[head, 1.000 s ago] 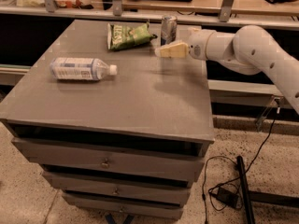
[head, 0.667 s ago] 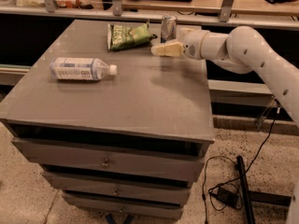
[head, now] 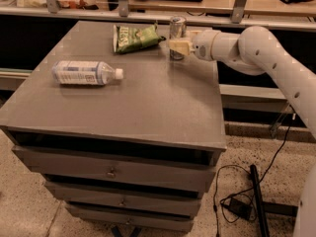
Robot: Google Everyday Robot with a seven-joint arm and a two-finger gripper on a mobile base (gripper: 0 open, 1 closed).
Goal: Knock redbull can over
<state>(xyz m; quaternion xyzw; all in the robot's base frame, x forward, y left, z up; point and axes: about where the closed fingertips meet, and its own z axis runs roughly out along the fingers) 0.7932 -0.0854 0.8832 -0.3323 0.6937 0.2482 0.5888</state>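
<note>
The redbull can [head: 177, 26] stands upright near the back right of the grey cabinet top [head: 133, 102], its shiny top showing. My gripper [head: 176, 45] reaches in from the right on a white arm and has its fingers around the can, one in front and one behind. Its pale fingers point left, level with the can's body. Whether they touch the can I cannot tell.
A green snack bag [head: 134, 37] lies just left of the can. A clear water bottle [head: 85, 73] with a white cap lies on its side at the left. A shelf rail [head: 148, 15] runs behind the cabinet. Cables [head: 237, 201] lie on the floor at the right.
My gripper has moved left and farther back, from beside the can's right front to around it, with the can between its fingers. The can still stands upright.
</note>
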